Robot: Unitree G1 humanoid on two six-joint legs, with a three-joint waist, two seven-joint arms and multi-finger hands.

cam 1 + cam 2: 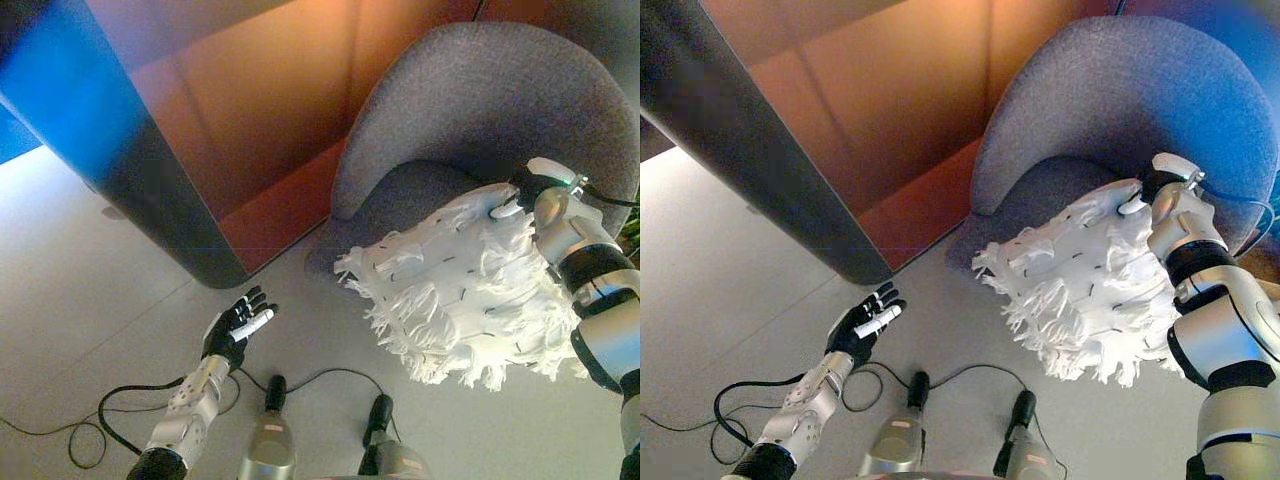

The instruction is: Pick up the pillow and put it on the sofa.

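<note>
Looks like a lounge or living-room corner — soft seating, not a workbench. A rounded grey upholstered sofa (480, 110) curves just beyond the right hand (535, 195), its cloth seat under the shaggy white pillow (460, 290) at those fingertips. Ahead of the left hand (237, 325), past its spread fingers, stands a tall panel (230, 120) — dark edge, orange-brown faces. Below both hands, a plain pale floor (80, 290).

No text, label or number is legible anywhere.
</note>
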